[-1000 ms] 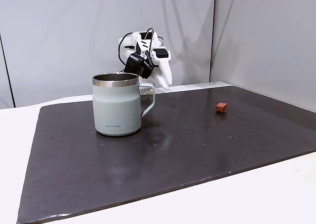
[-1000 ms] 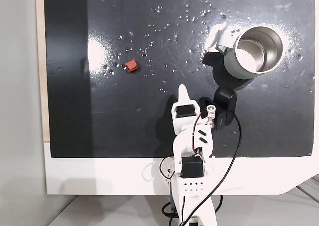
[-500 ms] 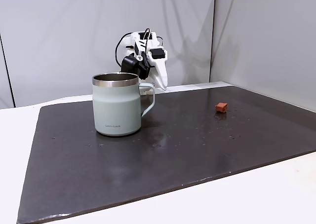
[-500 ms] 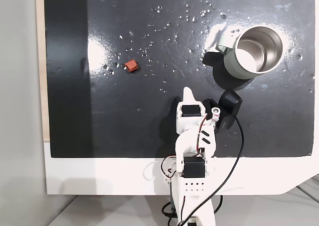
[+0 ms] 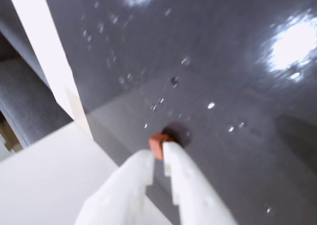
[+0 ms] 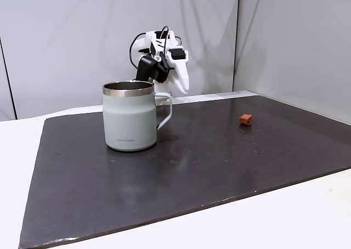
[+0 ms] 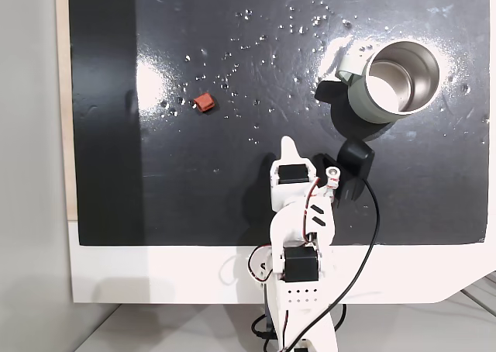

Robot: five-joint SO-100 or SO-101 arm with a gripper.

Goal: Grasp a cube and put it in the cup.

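One fixed camera faces the arm low; another looks straight down.

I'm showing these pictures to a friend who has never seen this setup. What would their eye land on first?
Probably the big pale grey-green cup with its steel rim, standing on the dark mat at the left of the side-on fixed view. Next, the white arm raised behind it, its hand well short of the tiny reddish-orange cube, which sits alone on the mat, far from the cup.
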